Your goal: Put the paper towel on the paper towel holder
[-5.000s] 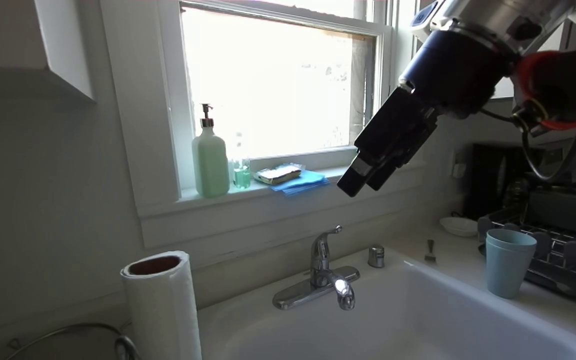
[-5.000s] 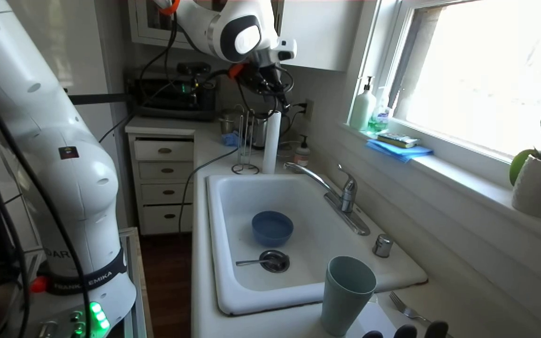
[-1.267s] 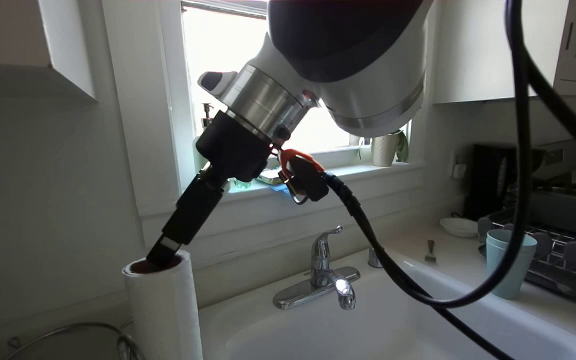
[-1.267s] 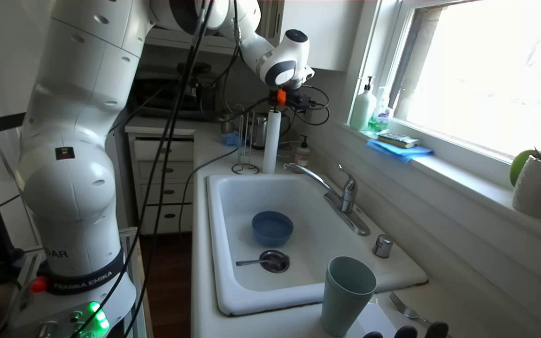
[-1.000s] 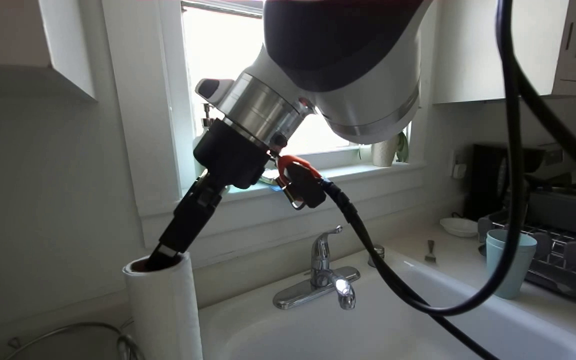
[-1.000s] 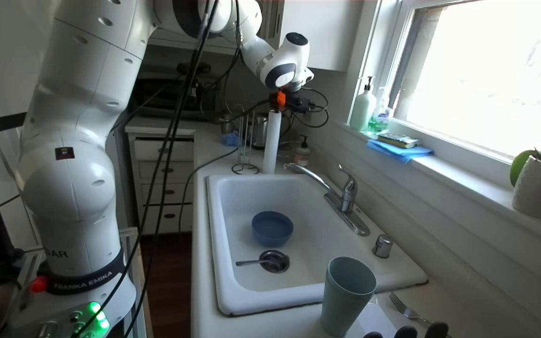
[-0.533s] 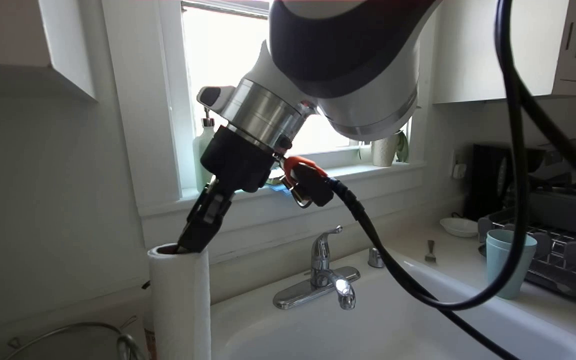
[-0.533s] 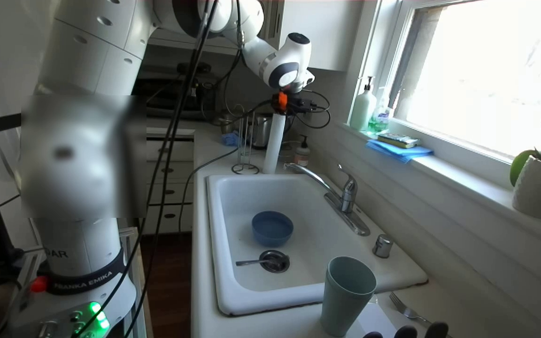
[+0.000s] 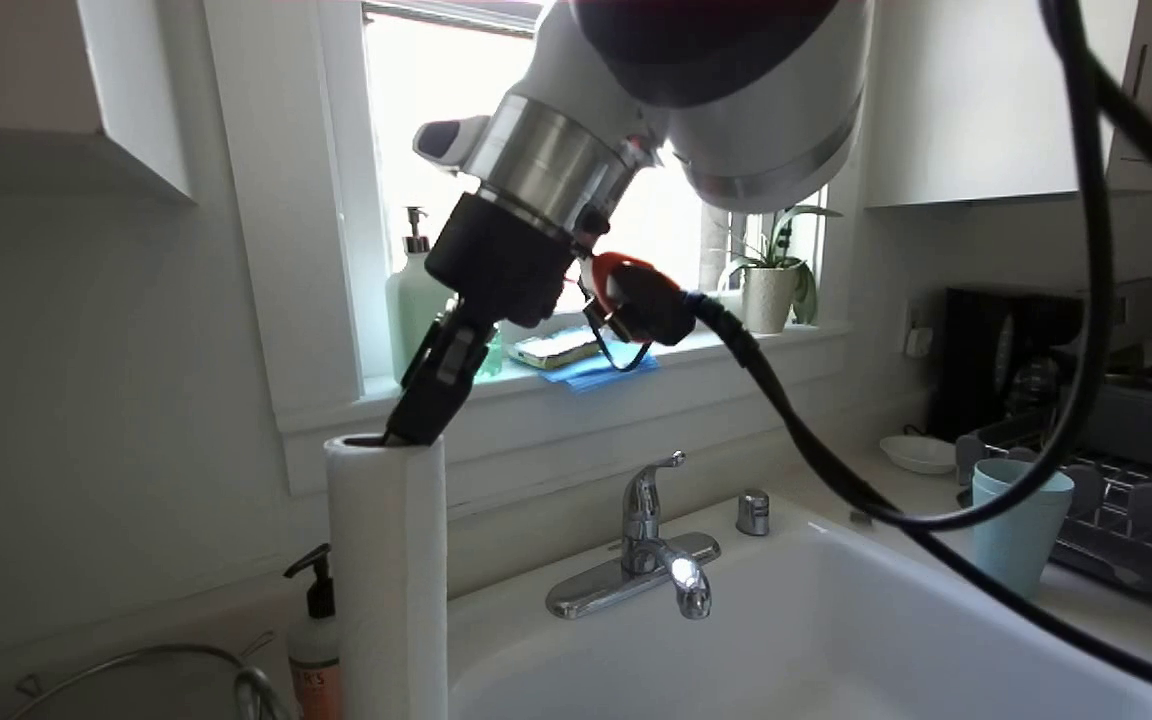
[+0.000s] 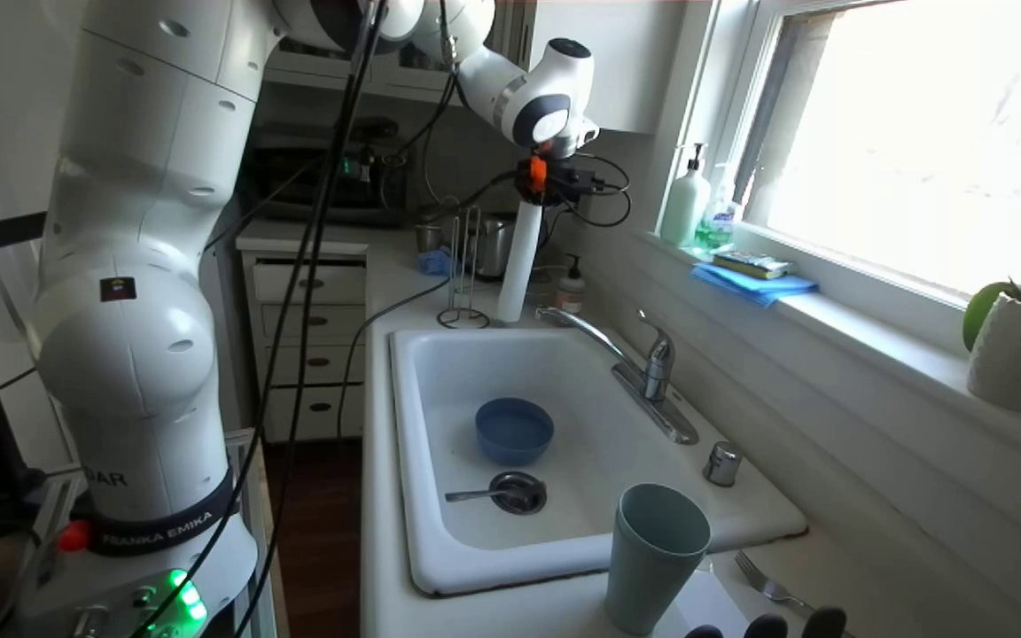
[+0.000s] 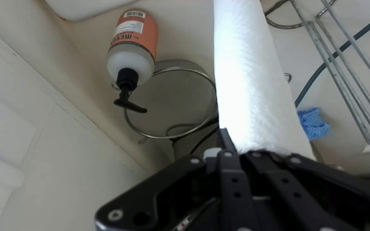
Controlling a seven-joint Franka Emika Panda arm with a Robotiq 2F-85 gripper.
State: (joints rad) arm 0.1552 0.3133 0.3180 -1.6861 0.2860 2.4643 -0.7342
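The paper towel, a tall white roll (image 9: 386, 590), hangs from my gripper (image 9: 408, 440), tilted, its top leaning toward the window side. One finger goes down inside the hollow core and the other lies along the outside, so the jaws are shut on the roll's wall. In the wrist view the roll (image 11: 252, 80) runs away from the gripper (image 11: 236, 149); the inner fingertip is hidden in it. Beside the roll's foot stands the paper towel holder (image 10: 454, 266), a wire stand with a ring base. Its wires (image 11: 337, 77) show at the right of the wrist view.
A soap pump bottle (image 11: 143, 38) stands close by the roll, near a metal-rimmed round vessel (image 11: 172, 137). The faucet (image 10: 590, 330) and sink (image 10: 400, 443) lie in front. A blue cloth (image 11: 315, 123) is behind the holder. Bottles (image 10: 686, 208) line the windowsill.
The jaws have shut on the roll's wall. The roll has risen, tilted and shifted toward the sink and faucet in an exterior view, uncovering the soap pump bottle behind it.
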